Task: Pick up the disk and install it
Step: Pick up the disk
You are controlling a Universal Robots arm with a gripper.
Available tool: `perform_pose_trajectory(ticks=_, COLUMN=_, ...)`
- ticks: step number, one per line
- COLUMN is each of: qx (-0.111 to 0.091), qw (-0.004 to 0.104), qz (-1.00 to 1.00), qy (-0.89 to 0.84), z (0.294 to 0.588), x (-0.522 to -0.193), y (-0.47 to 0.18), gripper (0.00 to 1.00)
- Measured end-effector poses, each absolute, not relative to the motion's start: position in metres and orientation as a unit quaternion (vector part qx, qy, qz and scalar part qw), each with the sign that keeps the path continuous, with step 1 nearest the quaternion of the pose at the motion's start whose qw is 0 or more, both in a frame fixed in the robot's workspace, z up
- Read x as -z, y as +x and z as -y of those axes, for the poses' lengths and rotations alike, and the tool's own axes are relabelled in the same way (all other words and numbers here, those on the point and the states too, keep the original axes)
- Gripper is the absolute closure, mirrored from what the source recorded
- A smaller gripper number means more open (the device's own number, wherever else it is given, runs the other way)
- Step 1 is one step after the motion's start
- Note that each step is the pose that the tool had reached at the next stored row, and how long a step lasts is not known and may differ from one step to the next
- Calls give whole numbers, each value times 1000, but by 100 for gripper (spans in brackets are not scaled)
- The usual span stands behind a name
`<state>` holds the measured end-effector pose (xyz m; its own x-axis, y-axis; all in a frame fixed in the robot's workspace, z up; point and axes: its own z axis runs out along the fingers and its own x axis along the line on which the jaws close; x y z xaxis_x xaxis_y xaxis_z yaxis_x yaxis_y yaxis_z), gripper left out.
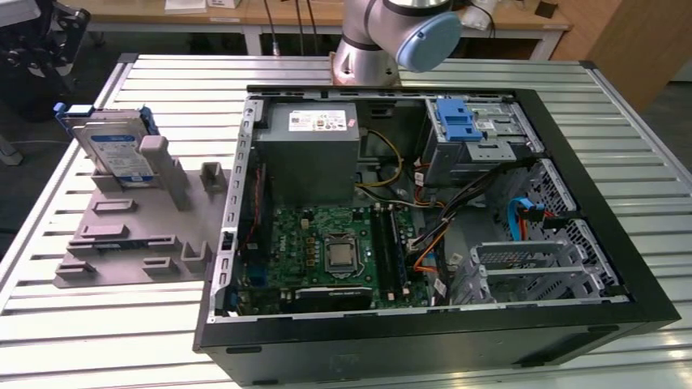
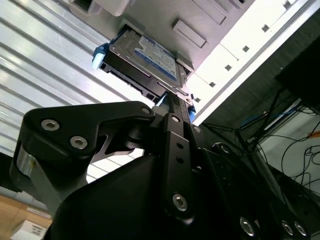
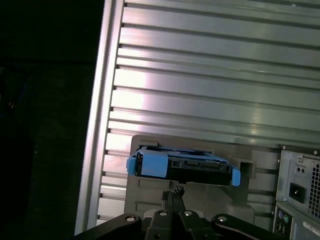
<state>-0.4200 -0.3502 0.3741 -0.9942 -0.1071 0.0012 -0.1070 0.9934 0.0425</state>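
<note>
Finds the disk (image 1: pixel 113 150) standing on edge in the grey stand (image 1: pixel 119 235), upper left of the exterior frame, on the slatted desk (image 1: pixel 97 340) just beside the open computer case (image 1: pixel 433 344). Not yet lifted, not yet touched.

In both wrist views, looks along the gripper (image 3: pixel 172 194) toward the disk, with clear space between the two. Reads the gripper as pressed together, pinching nothing.

Probably risks most from those closed tips. Would likely knock the disk's upper edge rather than straddle it if brought down like that, tipping it in its slot or shoving the stand across the desk.

Could also go wrong by pinching only the blue carrier frame (image 3: pixel 152 162). Plastic, so likely to flex and let the heavier metal body swing or slip out. May drag the stand up as well, given a tight slot.

Inside the case, judging by the exterior view, notes loose cables (image 1: pixel 476 194) lying just beside the drive cage (image 1: pixel 471 134), upper right of the frame. Liable to snag a corner of the carrier there. Would probably jam at the cage mouth rather than seat if brought in tilted.
</note>
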Motion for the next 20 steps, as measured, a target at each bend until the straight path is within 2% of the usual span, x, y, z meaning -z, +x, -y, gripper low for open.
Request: perform_pose_trajectory(ticks=20, qx=21, qw=3, qz=996, qy=90, z=350, x=-374, y=-420, gripper=89)
